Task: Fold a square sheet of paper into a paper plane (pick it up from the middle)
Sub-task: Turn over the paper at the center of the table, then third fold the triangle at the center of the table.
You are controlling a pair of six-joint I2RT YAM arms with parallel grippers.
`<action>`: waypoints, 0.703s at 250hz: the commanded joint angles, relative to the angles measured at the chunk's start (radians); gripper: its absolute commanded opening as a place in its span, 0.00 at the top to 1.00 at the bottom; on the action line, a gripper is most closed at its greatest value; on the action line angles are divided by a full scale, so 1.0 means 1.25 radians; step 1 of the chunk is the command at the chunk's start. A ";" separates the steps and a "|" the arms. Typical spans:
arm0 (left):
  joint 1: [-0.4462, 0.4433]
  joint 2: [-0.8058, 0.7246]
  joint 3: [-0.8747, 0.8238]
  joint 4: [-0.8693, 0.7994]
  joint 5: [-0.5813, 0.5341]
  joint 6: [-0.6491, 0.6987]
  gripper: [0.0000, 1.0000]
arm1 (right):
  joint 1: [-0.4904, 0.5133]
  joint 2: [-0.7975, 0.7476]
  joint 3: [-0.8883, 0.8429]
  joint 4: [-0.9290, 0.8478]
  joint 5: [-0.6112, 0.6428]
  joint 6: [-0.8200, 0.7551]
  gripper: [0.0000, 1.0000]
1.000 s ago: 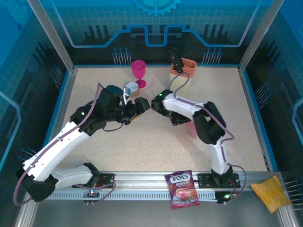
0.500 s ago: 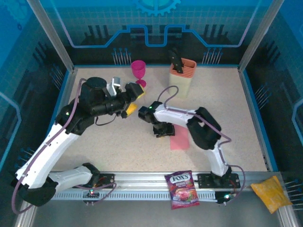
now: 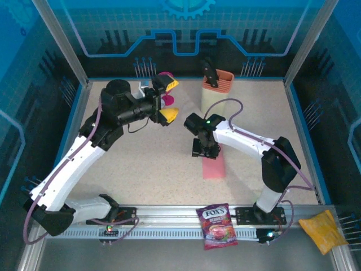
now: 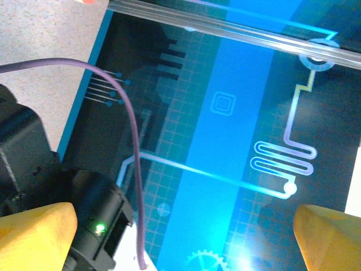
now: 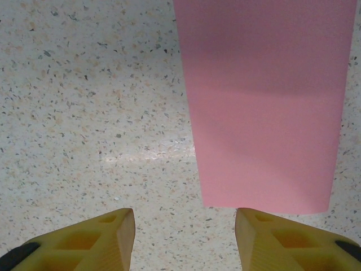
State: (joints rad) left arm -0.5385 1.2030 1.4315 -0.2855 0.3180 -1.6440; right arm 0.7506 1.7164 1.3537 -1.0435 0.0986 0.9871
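The square sheet of paper (image 3: 213, 165) is salmon-pink and lies flat on the speckled table as a narrow folded rectangle; its near end shows up close (image 5: 262, 101). My right gripper (image 3: 202, 149) points down at the paper's far end. It is open (image 5: 186, 226), with bare table between the yellow fingers, and the paper's edge lies just ahead of the right finger (image 5: 265, 231). My left gripper (image 3: 172, 99) is raised at the back left, open wide and holding nothing (image 4: 186, 237), facing the blue wall. The paper plane is out of view.
A magenta goblet (image 3: 164, 75) stands behind the left gripper. An orange holder (image 3: 220, 81) sits atop a beige container at the back. A purple candy bag (image 3: 217, 226) lies on the front rail, with a yellow packet (image 3: 323, 230) at the bottom right.
The right gripper opened and let go of the pink paper, which now lies flat on the table. The left arm lifted away toward the back left and opened wide.
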 commanded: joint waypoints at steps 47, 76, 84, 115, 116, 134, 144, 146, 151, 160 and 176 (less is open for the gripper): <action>-0.001 0.011 -0.012 0.170 -0.047 -0.079 0.00 | -0.049 -0.028 -0.018 0.004 -0.042 -0.045 0.49; -0.002 0.051 0.043 0.147 -0.029 -0.061 0.00 | -0.062 -0.021 -0.016 0.003 -0.053 -0.058 0.49; -0.006 0.056 0.041 0.171 -0.032 -0.062 0.00 | -0.066 -0.019 -0.015 0.003 -0.057 -0.062 0.50; -0.004 0.067 0.054 0.161 -0.029 -0.052 0.00 | -0.079 -0.016 -0.020 0.008 -0.070 -0.070 0.50; -0.004 0.067 0.053 0.162 -0.032 -0.051 0.00 | -0.079 -0.017 -0.021 0.007 -0.072 -0.071 0.50; -0.010 0.059 0.037 0.185 -0.052 -0.048 0.00 | -0.084 -0.016 -0.022 0.011 -0.077 -0.077 0.50; -0.010 0.054 0.030 0.179 -0.063 -0.048 0.00 | -0.086 -0.016 -0.024 0.014 -0.079 -0.080 0.50; -0.010 0.052 0.028 0.179 -0.066 -0.047 0.00 | -0.086 -0.015 -0.024 0.014 -0.080 -0.080 0.50; -0.012 0.053 0.026 0.179 -0.072 -0.044 0.00 | -0.087 -0.015 -0.024 0.015 -0.083 -0.081 0.50; -0.013 0.055 0.025 0.178 -0.075 -0.045 0.00 | -0.089 -0.013 -0.024 0.015 -0.085 -0.085 0.50; -0.021 0.065 0.027 0.182 -0.074 -0.038 0.00 | -0.090 -0.015 -0.027 0.016 -0.087 -0.091 0.50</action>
State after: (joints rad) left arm -0.5495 1.2900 1.4647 -0.0998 0.2546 -1.7035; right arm 0.6483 1.7035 1.3384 -1.0187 0.0170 0.8993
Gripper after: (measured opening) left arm 0.999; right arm 0.502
